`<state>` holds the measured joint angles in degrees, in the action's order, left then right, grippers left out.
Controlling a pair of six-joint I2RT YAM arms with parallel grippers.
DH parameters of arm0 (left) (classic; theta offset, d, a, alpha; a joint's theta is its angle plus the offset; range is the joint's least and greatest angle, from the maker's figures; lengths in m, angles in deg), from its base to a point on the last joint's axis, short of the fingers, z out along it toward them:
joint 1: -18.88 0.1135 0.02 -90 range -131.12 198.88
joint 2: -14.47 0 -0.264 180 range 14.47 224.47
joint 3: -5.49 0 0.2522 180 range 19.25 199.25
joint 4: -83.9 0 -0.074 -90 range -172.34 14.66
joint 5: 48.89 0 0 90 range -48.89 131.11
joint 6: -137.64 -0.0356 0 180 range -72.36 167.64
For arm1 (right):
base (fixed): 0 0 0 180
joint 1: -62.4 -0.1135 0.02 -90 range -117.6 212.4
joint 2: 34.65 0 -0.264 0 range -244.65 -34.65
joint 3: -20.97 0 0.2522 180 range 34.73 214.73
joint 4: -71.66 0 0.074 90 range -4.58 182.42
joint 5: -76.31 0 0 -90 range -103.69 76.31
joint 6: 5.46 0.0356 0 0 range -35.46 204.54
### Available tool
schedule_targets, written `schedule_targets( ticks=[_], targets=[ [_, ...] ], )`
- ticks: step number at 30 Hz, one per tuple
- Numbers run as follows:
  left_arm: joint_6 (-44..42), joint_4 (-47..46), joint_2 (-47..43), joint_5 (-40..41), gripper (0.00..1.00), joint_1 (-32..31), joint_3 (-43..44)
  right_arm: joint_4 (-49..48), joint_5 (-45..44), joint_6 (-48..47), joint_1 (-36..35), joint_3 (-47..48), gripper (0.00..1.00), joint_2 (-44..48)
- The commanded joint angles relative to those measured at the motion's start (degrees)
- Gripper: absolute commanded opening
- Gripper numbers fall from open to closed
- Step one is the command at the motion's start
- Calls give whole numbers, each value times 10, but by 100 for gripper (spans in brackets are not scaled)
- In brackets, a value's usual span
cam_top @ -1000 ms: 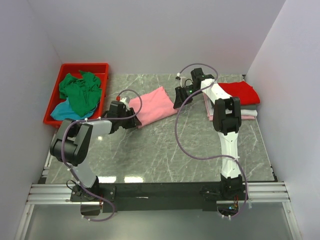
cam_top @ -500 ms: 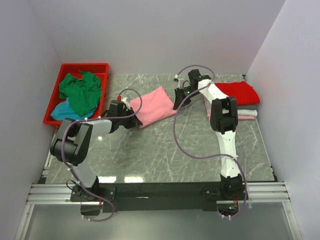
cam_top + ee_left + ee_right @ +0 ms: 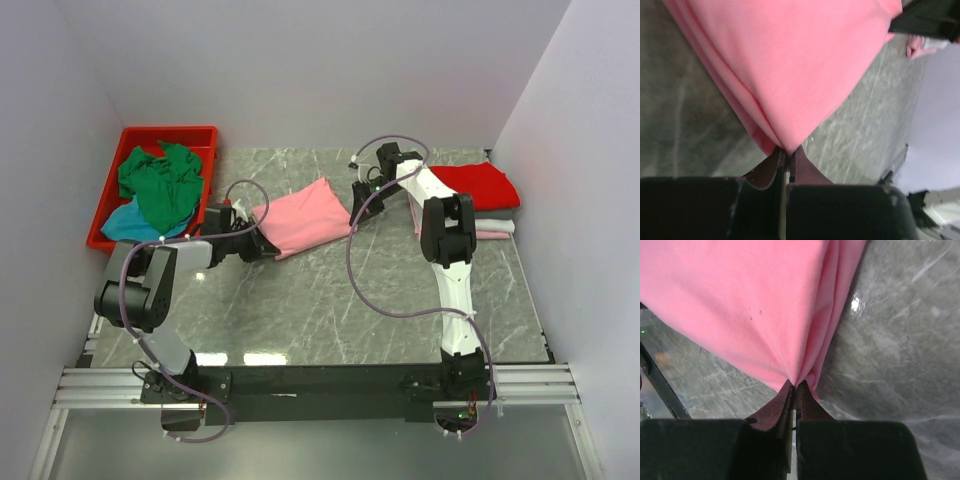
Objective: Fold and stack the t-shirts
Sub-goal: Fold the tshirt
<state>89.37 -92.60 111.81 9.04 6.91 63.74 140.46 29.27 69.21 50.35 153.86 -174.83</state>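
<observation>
Now both hands have just closed. The left hand (image 3: 786, 154) pinches one end of the folded salmon-pink t-shirt (image 3: 300, 215) and the right hand (image 3: 794, 386) pinches the opposite end. The shirt lies mid-surface (image 3: 330, 300). Judgement: grips set.

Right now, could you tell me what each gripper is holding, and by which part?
Both hold the pink shirt: the left gripper pinches its near left corner, the right gripper its near right corner.
</observation>
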Motion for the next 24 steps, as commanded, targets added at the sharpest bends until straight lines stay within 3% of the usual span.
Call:
schedule_targets(
  ticks=[1, 8, 9, 11, 12, 15, 16, 22, 24],
  targets=[
    [7, -3, -1, -64, 1, 1, -19, 41, -20, -21, 9, -8, 0, 30],
    [-1, -4, 7, -92, 1, 0, -54, 71, 1, -73, 10, -64, 0, 54],
    [0, -2, 3, -91, 3, 0, -61, 80, 8, -93, 10, -69, 0, 57],
    [1, 3, -5, -86, 20, -1, -68, 101, 14, -109, 9, -79, 1, 64],
    [0, 9, -12, -72, 24, -1, -72, 103, 12, -124, 10, -86, 19, 78],
    [-8, 45, -88, -40, 40, -1, -90, 68, -28, -124, 12, -147, 42, 132],
    [-10, 79, -112, 1, 49, -1, -90, 55, -44, -120, 13, -159, 45, 147],
    [-44, 186, -279, 139, 55, -1, -64, -7, -134, -101, 11, -174, 43, 213],
    [-53, 178, -310, 138, 55, -1, -61, -22, -127, -106, 5, -172, 41, 227]
  ],
)
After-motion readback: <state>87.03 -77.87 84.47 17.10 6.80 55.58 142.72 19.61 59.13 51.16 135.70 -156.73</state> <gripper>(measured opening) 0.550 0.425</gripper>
